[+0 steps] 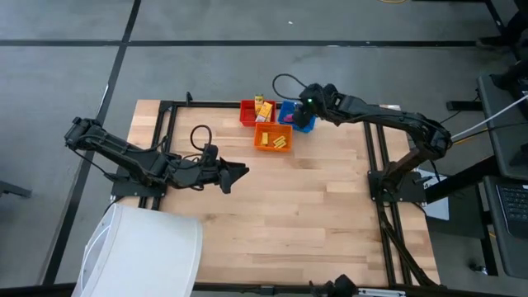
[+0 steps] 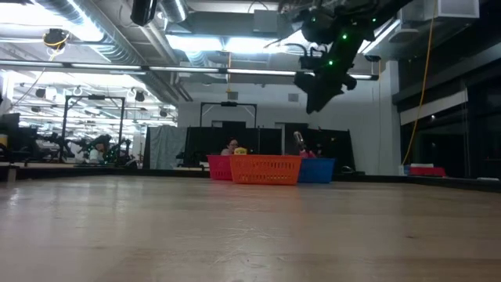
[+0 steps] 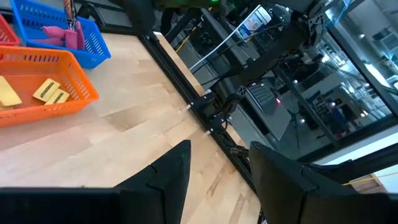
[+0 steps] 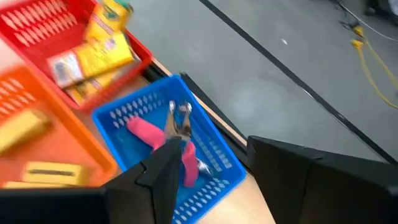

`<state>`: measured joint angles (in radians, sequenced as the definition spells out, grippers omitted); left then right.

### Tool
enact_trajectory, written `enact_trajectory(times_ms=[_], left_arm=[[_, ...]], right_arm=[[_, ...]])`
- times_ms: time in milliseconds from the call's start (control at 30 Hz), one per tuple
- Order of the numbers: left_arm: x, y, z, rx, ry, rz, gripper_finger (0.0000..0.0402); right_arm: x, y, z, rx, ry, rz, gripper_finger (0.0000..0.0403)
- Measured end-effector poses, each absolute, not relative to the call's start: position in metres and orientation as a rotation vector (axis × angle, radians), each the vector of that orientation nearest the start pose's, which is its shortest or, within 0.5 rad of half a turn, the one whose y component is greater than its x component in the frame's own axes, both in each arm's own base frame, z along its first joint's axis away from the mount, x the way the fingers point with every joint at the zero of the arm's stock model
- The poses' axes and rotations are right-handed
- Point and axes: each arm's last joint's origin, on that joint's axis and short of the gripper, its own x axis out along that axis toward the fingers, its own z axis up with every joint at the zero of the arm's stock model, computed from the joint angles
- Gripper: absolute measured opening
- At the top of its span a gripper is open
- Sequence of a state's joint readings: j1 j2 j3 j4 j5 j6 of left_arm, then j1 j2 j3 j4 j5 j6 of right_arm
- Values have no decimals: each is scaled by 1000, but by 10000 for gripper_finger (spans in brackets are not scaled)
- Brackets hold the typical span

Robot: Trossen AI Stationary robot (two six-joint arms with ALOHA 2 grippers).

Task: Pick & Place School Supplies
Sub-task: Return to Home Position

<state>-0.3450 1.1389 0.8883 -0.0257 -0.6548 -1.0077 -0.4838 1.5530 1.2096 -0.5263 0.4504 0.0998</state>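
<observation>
Three bins stand together at the table's far edge. The red bin (image 1: pixel 250 112) holds orange-yellow packets (image 4: pixel 93 53). The orange bin (image 1: pixel 273 139) holds small yellow blocks (image 3: pixel 50 92). The blue bin (image 4: pixel 214 177) holds one pair of pink-handled scissors (image 4: pixel 152 134), which lie on its floor. My right gripper (image 4: pixel 214 146) hangs open and empty above the blue bin, well above it in the low view (image 2: pixel 317 92). My left gripper (image 1: pixel 239 173) is open and empty over bare wood (image 3: pixel 221 152), left of and nearer than the bins.
A white rounded object (image 1: pixel 144 252) covers the table's near left corner. Black frame rails (image 1: pixel 375 165) run along the table's left, right and far edges. Bare wood (image 1: pixel 305 206) stretches from the bins to the near edge.
</observation>
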Motion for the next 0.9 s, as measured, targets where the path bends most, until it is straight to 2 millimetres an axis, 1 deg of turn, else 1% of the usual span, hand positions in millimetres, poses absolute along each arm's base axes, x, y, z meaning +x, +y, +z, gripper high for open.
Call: enact_trajectory(times_ms=[133,233,300,367,500,533,700,900], left_arm=[[240,-68,316,-865,64,395,161],[240,-71,318,-874,53,378,161],[239,-73,318,-876,51,370,161],[239,-74,318,-875,50,370,161],[237,-77,319,-871,39,383,161],[237,-78,319,-870,38,382,161],[235,-82,319,-867,33,385,161],[234,-83,319,-869,26,393,161]], right_arm=[[283,-172,258,101,896,-1009,176],[277,-185,243,150,976,-1055,153],[272,-192,233,182,1037,-1072,129],[269,-197,228,201,1063,-1094,100],[259,-203,219,230,1084,-1120,24],[256,-203,216,237,1098,-1120,13],[242,-202,205,313,1145,-1137,7],[241,-203,196,424,1104,-1076,3]])
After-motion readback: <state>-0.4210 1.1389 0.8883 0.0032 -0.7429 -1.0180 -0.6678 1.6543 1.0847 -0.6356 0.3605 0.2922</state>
